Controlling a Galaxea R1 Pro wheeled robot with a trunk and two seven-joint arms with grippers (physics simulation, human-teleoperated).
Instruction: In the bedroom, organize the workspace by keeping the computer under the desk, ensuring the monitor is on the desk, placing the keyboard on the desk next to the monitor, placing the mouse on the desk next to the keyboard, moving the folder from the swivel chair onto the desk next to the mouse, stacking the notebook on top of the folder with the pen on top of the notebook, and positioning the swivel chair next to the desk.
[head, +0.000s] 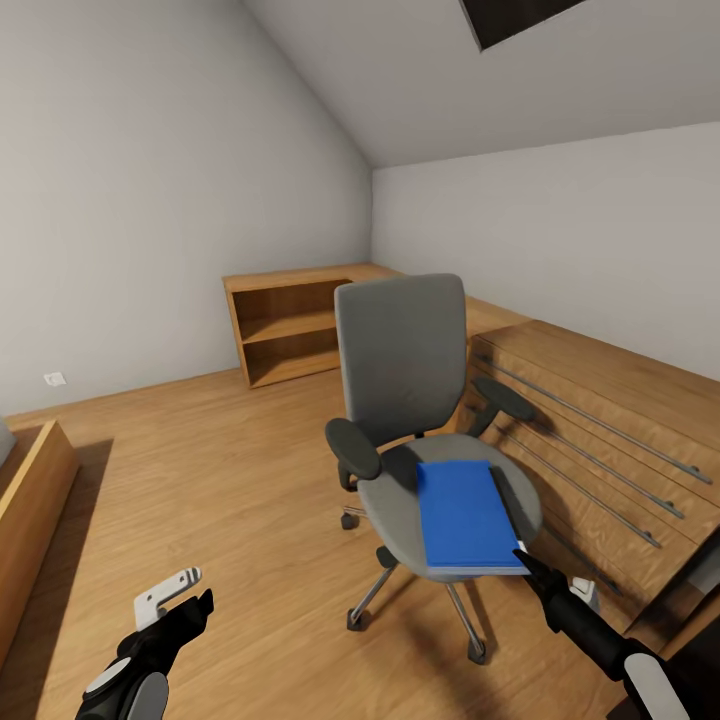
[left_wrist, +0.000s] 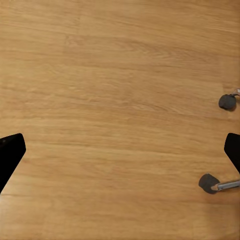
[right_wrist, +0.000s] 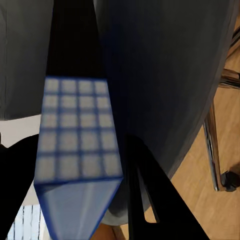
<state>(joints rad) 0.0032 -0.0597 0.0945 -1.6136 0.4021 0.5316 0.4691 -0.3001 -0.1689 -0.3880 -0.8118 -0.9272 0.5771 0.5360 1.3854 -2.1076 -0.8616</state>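
Attic bedroom, sloped grey walls, wood floor (left_wrist: 115, 100), wooden dresser (head: 610, 420) beside grey swivel chair (head: 405, 370); bright blue folder (head: 465, 512) flat on seat, right gripper (head: 524, 555) jaws clamped on its near corner, left gripper (head: 190, 595) jaws apart.

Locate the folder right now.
Head view: the folder lies flat on the swivel chair seat, on its right side, with the right gripper at its near right corner.
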